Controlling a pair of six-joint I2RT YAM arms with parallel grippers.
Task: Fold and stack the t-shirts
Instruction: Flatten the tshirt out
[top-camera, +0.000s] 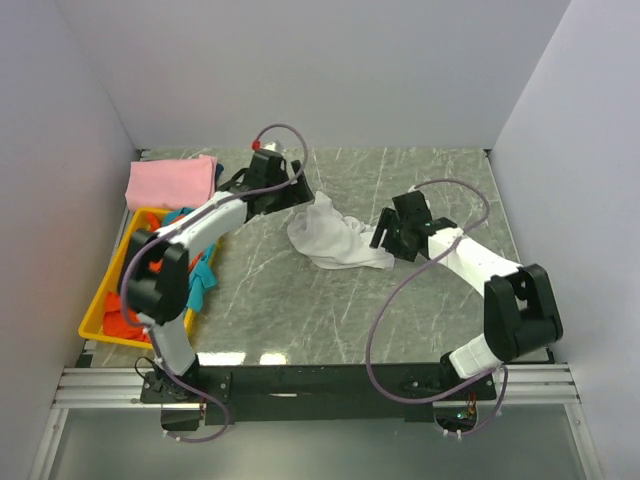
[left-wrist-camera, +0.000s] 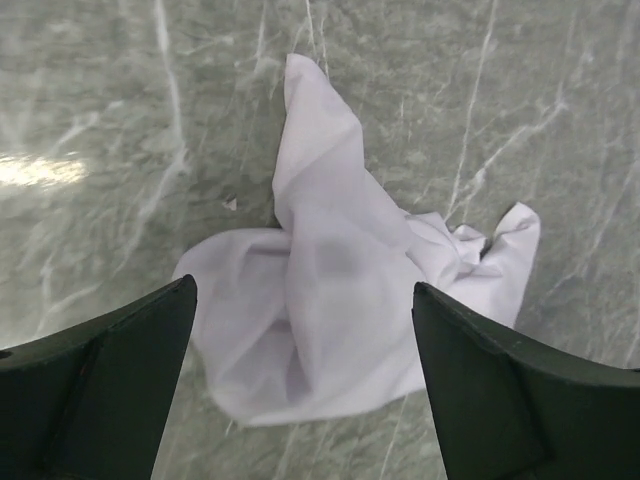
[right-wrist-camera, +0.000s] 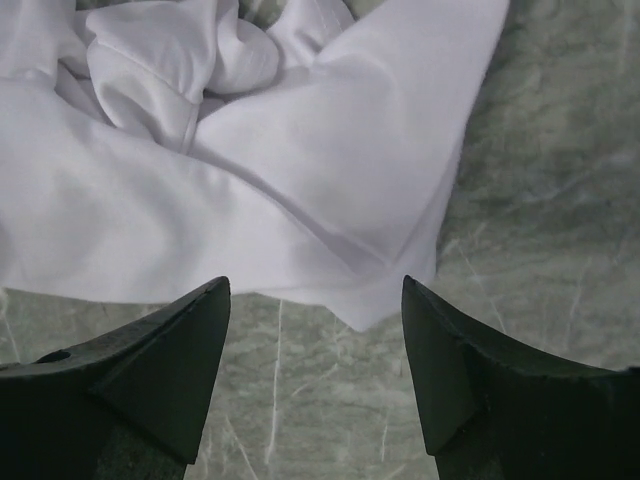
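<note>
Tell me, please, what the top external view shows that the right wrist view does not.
Only the top view: the folded pink t-shirt, the yellow tray holding orange-red and teal cloth, and the left gripper. Only the right wrist view: a stitched hem corner lying below the open right gripper. Both: the crumpled white t-shirt on the marble table.

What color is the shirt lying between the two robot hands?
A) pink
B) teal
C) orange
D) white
D: the crumpled shirt on the table between the left gripper and the right gripper is white.
</note>
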